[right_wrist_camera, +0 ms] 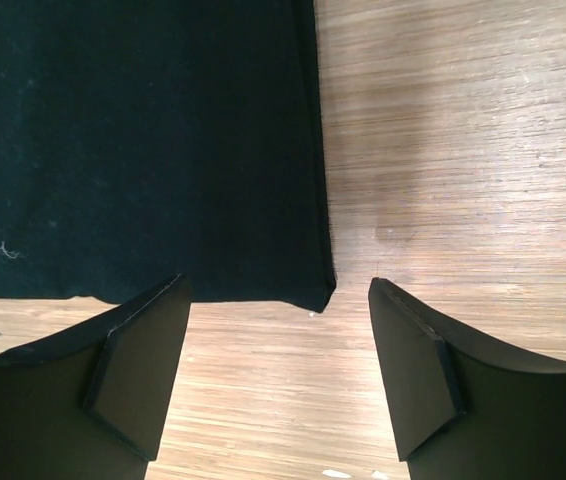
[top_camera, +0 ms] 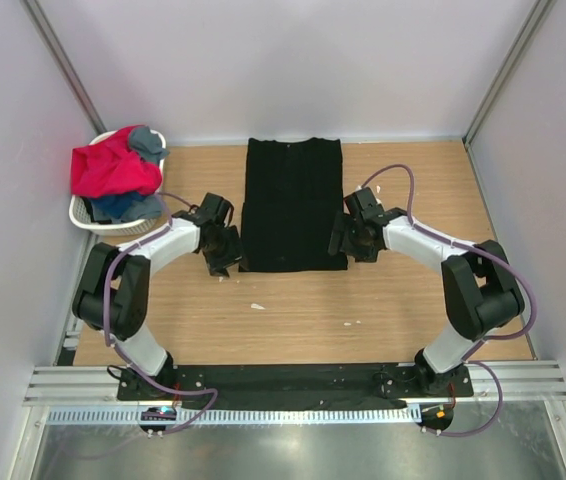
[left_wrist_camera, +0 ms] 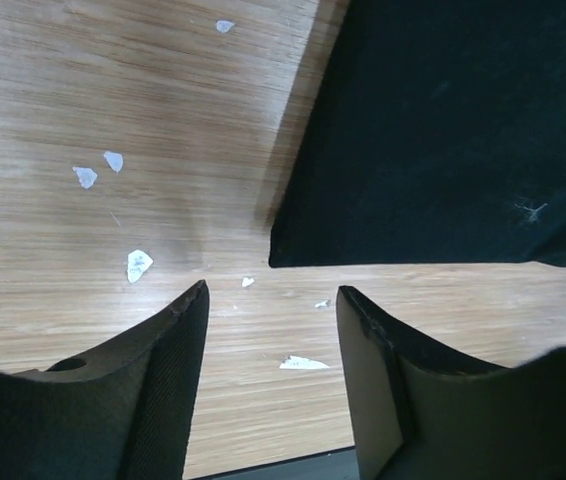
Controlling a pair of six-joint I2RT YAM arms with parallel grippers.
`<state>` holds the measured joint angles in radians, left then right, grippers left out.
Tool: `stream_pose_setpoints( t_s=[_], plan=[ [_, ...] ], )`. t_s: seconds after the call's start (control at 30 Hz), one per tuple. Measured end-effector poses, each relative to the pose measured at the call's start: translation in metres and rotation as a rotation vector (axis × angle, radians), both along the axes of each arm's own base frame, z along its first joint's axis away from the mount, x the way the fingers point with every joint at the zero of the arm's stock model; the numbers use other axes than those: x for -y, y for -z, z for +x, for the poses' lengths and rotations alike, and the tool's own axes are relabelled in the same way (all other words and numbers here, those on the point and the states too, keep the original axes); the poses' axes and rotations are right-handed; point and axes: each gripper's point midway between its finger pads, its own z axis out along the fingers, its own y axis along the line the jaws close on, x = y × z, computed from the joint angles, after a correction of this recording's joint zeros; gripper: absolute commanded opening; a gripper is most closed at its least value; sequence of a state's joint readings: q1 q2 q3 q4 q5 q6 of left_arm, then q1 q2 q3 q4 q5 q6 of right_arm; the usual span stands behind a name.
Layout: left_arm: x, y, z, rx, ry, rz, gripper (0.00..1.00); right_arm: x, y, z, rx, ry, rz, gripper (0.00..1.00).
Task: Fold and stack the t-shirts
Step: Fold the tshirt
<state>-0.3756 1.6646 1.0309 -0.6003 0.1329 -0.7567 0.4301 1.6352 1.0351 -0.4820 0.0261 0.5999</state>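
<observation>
The black t-shirt [top_camera: 293, 205] lies flat in the middle of the surface, a long strip that runs from near the arms toward the far edge. The left end effector [top_camera: 221, 248] is just by its near left corner and the right end effector [top_camera: 351, 236] is just by its near right corner, both equally close, both with fingers apart and holding nothing. The shirt lies just ahead of each one, so the next move looks like a pinch on those two corners, while the red-pink t-shirt [top_camera: 113, 170] waits in the white basket [top_camera: 81, 216] at the far left corner.
</observation>
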Motion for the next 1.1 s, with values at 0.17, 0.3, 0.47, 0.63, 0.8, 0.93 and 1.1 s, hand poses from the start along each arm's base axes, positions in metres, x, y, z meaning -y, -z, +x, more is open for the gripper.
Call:
stream_pose_setpoints(
  t_s=[0.17, 0.3, 0.47, 0.63, 0.8, 0.93, 1.1],
  plan=[
    [-0.002, 0.009, 0.002, -0.005, -0.003, 0.02, 0.51, 0.0, 0.01, -0.004, -0.021, 0.002, 0.001, 0.63],
    [-0.003, 0.015, 0.004, -0.007, -0.006, 0.032, 0.47, -0.003, 0.015, -0.005, -0.03, -0.002, 0.003, 0.63],
    [-0.002, 0.018, 0.007, -0.004, -0.005, 0.036, 0.41, -0.005, 0.02, -0.004, -0.037, -0.007, 0.001, 0.58],
    [-0.001, 0.019, 0.012, 0.005, -0.004, 0.031, 0.32, -0.006, 0.029, -0.006, -0.059, -0.006, -0.006, 0.51],
    [0.002, 0.021, 0.017, 0.023, 0.0, 0.021, 0.13, -0.006, 0.03, -0.006, -0.06, -0.001, -0.005, 0.35],
    [0.005, 0.023, 0.017, 0.032, 0.003, 0.012, 0.0, -0.004, 0.033, -0.006, -0.055, 0.008, -0.013, 0.1],
    [0.012, 0.022, 0.013, 0.058, 0.024, 0.018, 0.0, 0.003, 0.033, -0.013, -0.027, 0.021, -0.021, 0.01]
  ],
)
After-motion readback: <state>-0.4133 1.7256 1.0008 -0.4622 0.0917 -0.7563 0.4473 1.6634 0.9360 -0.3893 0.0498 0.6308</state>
